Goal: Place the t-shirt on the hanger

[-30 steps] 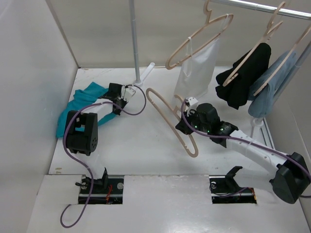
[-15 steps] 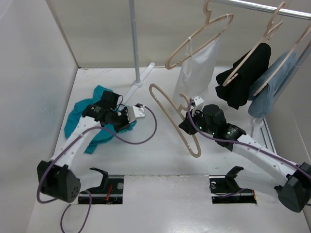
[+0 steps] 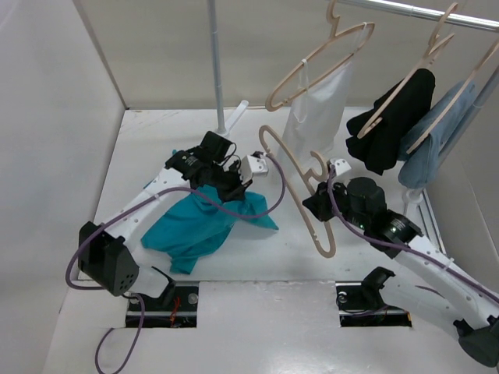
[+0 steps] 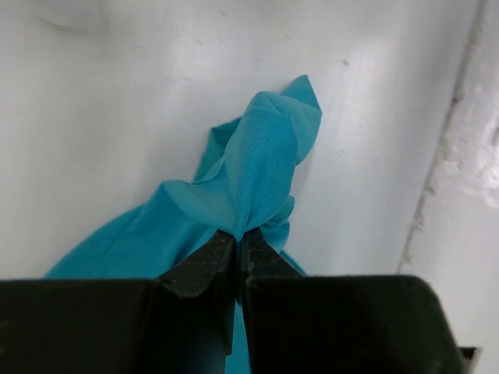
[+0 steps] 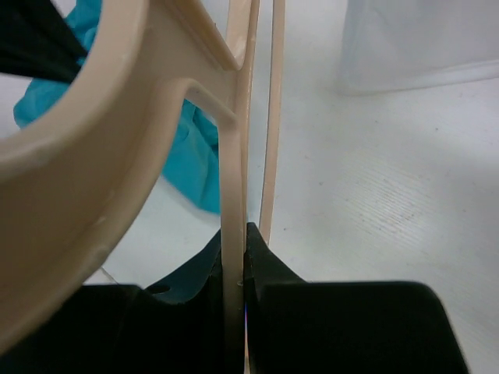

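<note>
Left gripper clamped on t-shirt; right gripper clamped on hanger.
The left jaws pinch a bunched fold of the teal cloth, the remainder draping onto the table at centre-left. The tilted beige hanger stands just beside it.

No legible text, brand, no. or sign is found in any view. Nothing readable is seen on the t-shirt or the hanger. No markings can be made out on the arms, cables etc.
</note>
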{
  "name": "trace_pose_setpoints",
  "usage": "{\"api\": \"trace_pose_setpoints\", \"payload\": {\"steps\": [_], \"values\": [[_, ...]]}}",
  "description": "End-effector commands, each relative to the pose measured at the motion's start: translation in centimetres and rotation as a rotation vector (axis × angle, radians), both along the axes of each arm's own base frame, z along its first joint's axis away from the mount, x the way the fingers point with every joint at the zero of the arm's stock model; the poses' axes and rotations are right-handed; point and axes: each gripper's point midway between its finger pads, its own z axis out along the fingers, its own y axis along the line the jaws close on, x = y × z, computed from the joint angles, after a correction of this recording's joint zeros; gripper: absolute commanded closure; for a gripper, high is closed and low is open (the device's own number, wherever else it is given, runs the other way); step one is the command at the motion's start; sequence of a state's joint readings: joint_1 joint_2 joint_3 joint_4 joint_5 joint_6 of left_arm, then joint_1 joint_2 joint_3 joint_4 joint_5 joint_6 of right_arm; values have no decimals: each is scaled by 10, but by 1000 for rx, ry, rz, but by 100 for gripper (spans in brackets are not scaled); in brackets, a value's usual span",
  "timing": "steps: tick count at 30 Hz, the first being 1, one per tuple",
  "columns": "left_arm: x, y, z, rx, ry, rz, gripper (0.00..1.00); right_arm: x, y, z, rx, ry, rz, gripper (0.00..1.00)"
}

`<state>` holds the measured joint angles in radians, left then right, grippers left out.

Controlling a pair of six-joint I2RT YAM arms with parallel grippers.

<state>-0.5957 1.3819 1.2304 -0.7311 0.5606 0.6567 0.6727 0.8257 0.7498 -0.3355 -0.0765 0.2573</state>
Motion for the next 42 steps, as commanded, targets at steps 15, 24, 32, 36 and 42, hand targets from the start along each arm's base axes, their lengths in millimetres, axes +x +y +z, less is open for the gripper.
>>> {"api": "trace_pose_setpoints", "payload": {"steps": [15, 24, 32, 36, 42], "values": [[95, 38, -14, 171, -194, 462, 100, -49, 5, -33, -100, 66, 216, 100], [131, 80, -34, 231, -226, 661, 69, -67, 30, -34, -69, 77, 336, 100], [120, 68, -14, 138, -194, 686, 47, -70, 32, -42, -51, 100, 330, 100], [101, 60, -19, 134, -194, 631, 47, -71, 37, -37, -25, 96, 345, 100], [109, 88, -72, 290, -116, 705, 63, -67, 38, -41, -29, 112, 319, 100]]}}
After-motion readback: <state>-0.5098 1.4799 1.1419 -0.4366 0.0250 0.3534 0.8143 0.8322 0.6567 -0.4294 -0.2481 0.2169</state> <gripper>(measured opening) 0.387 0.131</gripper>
